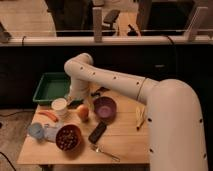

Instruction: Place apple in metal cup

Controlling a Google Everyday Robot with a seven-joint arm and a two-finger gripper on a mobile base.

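Observation:
The apple (83, 112) is a small round orange-yellow fruit that rests on the wooden table (125, 140), between the white cup (59, 105) and the purple bowl (105, 107). My gripper (75, 100) hangs at the end of the white arm (115, 82), just behind and left of the apple, close to the white cup. It is apart from the apple. I cannot pick out the metal cup with certainty. A pale grey item (50, 133) at the front left could be it.
A green tray (51, 86) stands at the back left. A carrot-like item (48, 116), a blue item (35, 130), a bowl of dark food (68, 138), a black slab (97, 132), a fork (104, 152) and a banana (140, 116) lie around.

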